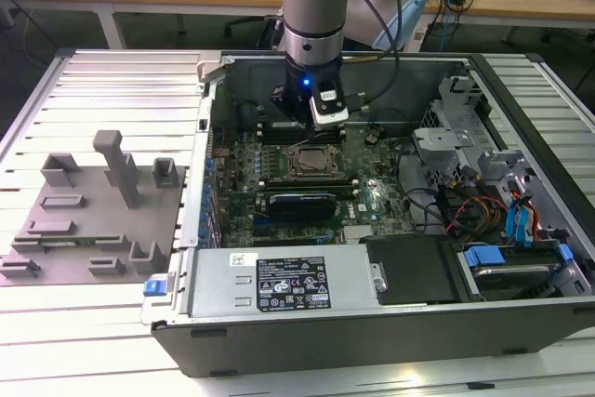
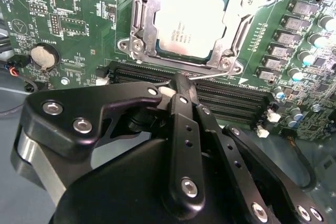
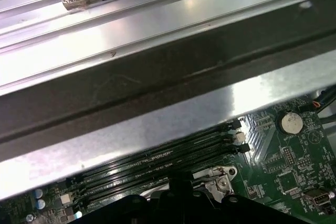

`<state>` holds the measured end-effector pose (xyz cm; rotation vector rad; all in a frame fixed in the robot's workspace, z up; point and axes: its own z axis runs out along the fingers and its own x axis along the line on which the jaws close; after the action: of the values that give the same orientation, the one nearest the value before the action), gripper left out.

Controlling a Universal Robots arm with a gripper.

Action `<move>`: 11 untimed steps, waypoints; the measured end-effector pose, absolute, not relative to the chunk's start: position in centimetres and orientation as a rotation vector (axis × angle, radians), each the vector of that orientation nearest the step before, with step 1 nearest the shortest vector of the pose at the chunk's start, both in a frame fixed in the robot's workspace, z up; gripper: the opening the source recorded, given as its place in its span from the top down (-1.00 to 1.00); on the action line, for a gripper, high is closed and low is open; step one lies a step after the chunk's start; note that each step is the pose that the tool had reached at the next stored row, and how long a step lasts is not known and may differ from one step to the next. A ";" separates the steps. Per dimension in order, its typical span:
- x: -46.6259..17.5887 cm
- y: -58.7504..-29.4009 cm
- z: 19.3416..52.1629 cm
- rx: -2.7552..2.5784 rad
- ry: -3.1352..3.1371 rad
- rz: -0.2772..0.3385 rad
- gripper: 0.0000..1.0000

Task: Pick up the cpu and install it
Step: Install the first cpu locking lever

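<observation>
In the second wrist view, nearest the lens, the black gripper (image 2: 181, 85) reaches toward the board with its fingers drawn together to a single narrow tip. No gap shows between them and nothing is held in them. Just past that tip run the dark memory slots (image 2: 231, 100), and beyond those sits the cpu (image 2: 191, 24) — its silvery-white top lies flat and square inside the metal frame of the socket (image 2: 137, 19), so it appears already seated, not carried.

The chip looks light, rigid and thin, with a smooth metal top that would be slippery under hard pads. Its underside is likely delicate, so it would best be taken by two opposite edges at the darker rim, kept level, and never pressed or dragged across the socket.

The first wrist view adds what the second lacks: the bright sheet-metal wall of the case (image 3: 157, 103) close in front of it, with a coin cell battery (image 3: 291, 123) and the slot ends below it.

The exterior view gives the whole layout — the arm (image 1: 316, 6) standing over the open computer case (image 1: 307, 341), its tool above the far side of the motherboard (image 1: 372, 197) just behind the socket, and a gray tray (image 1: 74, 248) of fixtures well apart on the exterior view's left.
</observation>
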<state>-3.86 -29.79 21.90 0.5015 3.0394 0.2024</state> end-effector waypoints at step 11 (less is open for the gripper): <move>-3.8 -29.8 21.7 0.290 3.076 0.208 0.79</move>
<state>-3.82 -29.78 21.74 0.2900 3.0756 0.2083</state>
